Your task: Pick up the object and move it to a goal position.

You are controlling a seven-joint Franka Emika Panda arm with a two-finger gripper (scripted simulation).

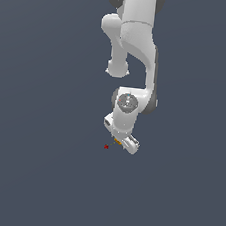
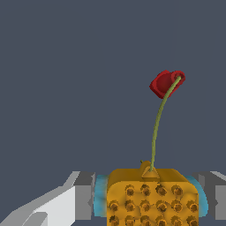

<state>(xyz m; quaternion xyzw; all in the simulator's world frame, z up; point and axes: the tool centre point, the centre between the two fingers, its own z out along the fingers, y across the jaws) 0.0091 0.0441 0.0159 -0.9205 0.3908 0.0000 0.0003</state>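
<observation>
A flat, dark slate-blue surface fills both views edge to edge, even in tone, with no seam, edge or corner to be seen. Near the middle of the exterior view sits a small red blob; whether it rests on the surface or floats cannot be told. In the wrist view the blob looks lumpy and dark red, and a thin, curved olive-green line ends at it.

Simulated void; featureless grey-blue backdrop
</observation>
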